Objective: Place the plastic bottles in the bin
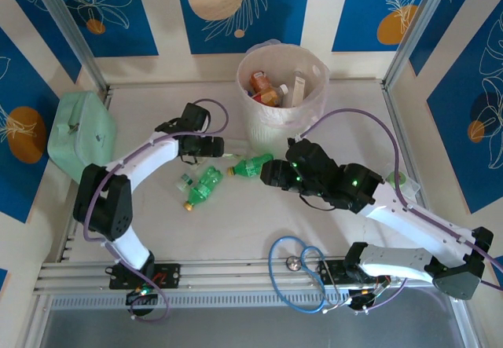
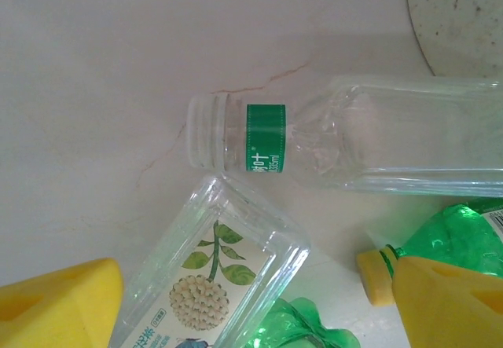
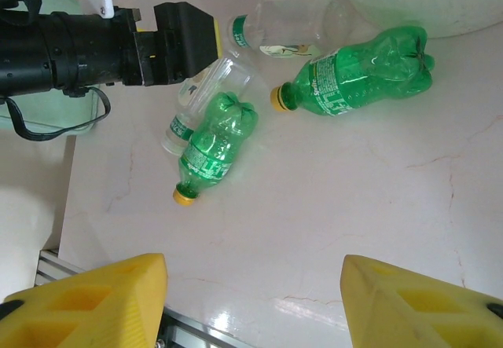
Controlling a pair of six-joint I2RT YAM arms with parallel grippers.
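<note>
Blue-and-white leaf-patterned panels [image 1: 244, 10] wall in a pale marbled worktop [image 1: 236, 230], with the bin [image 1: 271, 124] at the far middle already holding a few bottles [image 1: 263, 89]. The rest lie in a loose cluster in front of it: a capless clear bottle with a green neck band [image 2: 354, 132], a clear bottle with a flower label [image 2: 212, 285] crossing just below its neck, and two green bottles with yellow caps [image 3: 361, 73] [image 3: 214, 148]. The step in hand looks like a pick by the left tool [image 1: 214, 147], which hangs over the clear pair with its yellow fingers [image 2: 63, 305] spread wide and nothing between them. To do it well, it should centre on one bottle's body, jaws across the narrow width, and keep off the yellow cap just beside the right-hand finger so two bottles are not pinched together. The left arm bends at the elbow and reaches forward and inward, wrist pointing down. The right tool [image 3: 255, 289] is apart and empty, held above bare worktop, its arm folded leftward toward the cluster.
</note>
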